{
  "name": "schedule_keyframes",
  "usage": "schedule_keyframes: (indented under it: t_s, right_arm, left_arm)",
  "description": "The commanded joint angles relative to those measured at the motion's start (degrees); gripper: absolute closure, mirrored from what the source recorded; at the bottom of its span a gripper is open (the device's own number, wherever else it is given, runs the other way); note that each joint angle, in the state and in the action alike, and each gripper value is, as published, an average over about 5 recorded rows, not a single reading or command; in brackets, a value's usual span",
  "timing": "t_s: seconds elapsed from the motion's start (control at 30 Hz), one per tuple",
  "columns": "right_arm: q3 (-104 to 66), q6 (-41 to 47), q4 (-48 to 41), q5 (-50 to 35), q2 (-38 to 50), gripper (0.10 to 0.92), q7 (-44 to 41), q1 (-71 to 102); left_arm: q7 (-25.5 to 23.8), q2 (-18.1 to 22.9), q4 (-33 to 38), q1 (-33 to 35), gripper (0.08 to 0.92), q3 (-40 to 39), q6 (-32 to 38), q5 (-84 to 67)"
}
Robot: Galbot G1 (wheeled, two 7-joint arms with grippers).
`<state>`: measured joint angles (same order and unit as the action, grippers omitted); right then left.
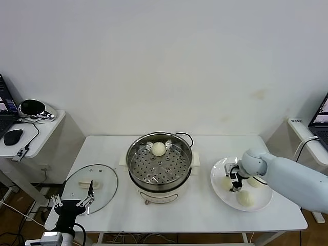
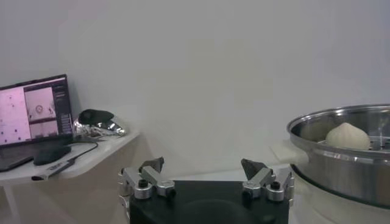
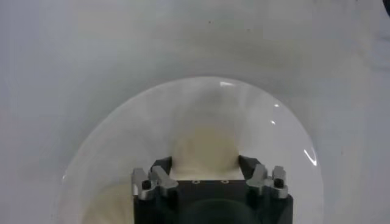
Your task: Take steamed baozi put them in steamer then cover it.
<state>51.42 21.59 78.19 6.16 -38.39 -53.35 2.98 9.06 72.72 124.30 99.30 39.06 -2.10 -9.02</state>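
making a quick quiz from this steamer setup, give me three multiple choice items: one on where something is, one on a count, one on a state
1. Where does the glass lid lie?
A. on the steamer
B. on the table, on the robot's left of the steamer
C. on the plate

2. How many baozi are in the steamer?
A. one
B. two
C. none

3. What is the right gripper doing?
A. parked off the table
B. lifting the lid
C. down on the white plate, fingers around a baozi

Answers:
1 B, the lid lies flat near the open left gripper.
2 A, a single bun sits on the perforated tray.
3 C, its wrist view shows a bun between the fingers.
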Motion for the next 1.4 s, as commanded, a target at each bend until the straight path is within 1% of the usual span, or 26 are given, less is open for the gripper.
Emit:
schedule_keyframes:
  t_s: [0.03,0.23,0.4,0.53,0.73,0.83,0.97,1.13,1.4]
  right_arm:
    - [-0.5,0.2,1.1,-0.7,0.9,0.449,-1.4,-2.0]
    - [2.4,2.4,5.1,-6.1,4.9,0.472,-3.7,-12.4]
    - [9.7,4.5,9.1,-14.5,6.8,0.479,-4.8,-26.2]
    - [19.0,6.4,13.4,-22.6,4.9,0.477,-4.2,-41.1]
    - [26.0,11.8,16.4,-36.5,-5.3,0.476,0.4,-53.1]
    - [26.5,14.9,15.9,-42.1,-11.7,0.474,3.3,-53.9]
    - [26.1,17.9,13.1,-47.4,-20.9,0.473,6.5,-50.9]
    - [25.7,19.9,7.4,-48.7,-32.2,0.466,9.8,-44.1]
    - [25.6,20.0,-2.5,-46.4,-41.7,0.465,11.1,-36.6]
  left_arm:
    - [0.0,0.0,0.0,-0.1,0.177,0.0,0.0,-0.1]
    - [0.0,-0.5,0.4,-0.3,0.177,0.0,-0.1,-0.3]
    - [0.0,-1.1,0.4,-0.5,0.177,-0.3,-0.3,-0.8]
    - [-0.1,-1.8,0.3,-0.7,0.177,-0.5,-0.5,-1.8]
    - [-0.2,-2.4,-0.7,-1.2,0.177,-0.9,-0.6,-2.6]
    - [-0.2,-2.5,-0.7,-1.4,0.177,-0.9,-0.5,-2.8]
    - [-0.2,-2.5,-0.9,-1.8,0.177,-0.8,-0.6,-3.1]
    - [-0.2,-1.6,-0.9,-2.3,0.177,-0.6,-0.6,-3.5]
    - [-0.2,-0.9,-1.1,-2.6,0.177,0.1,-0.5,-3.6]
